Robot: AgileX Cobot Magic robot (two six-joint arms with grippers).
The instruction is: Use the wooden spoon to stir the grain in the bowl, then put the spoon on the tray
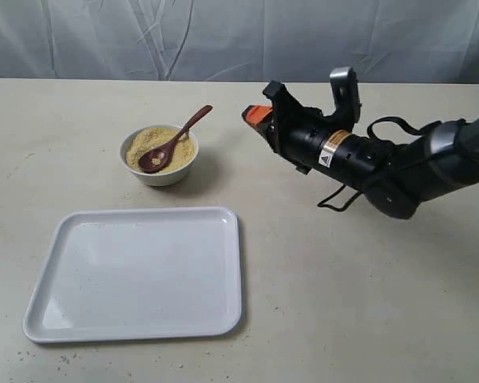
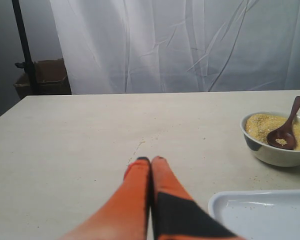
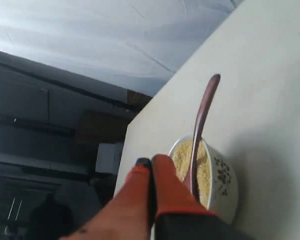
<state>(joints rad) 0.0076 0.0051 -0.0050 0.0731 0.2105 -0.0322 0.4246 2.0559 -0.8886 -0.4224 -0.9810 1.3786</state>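
Spoon: the spoon (image 1: 176,142) is seen resting in the bowl (image 1: 164,177), its head laid on the grain (image 1: 148,140) and its handle leaned over the rim.
Long axis: the handle is slanted up and out of the bowl, with its free end pointed toward the right arm's side of the worktop (image 1: 343,279).
Right gripper (image 1: 254,114): it is held above the worktop near the handle's free end, not touching it. The fingers are pressed together and nothing is pinched.
Left gripper (image 2: 150,160): it is also pressed together with nothing held. The bowl is seen well apart from it.
Nearer arm: the right, judging by the exterior view.
Tray (image 1: 136,271): it is set in front of the bowl, apart from it.
Next move: the right gripper would likely have to be spread and brought across the handle's end.
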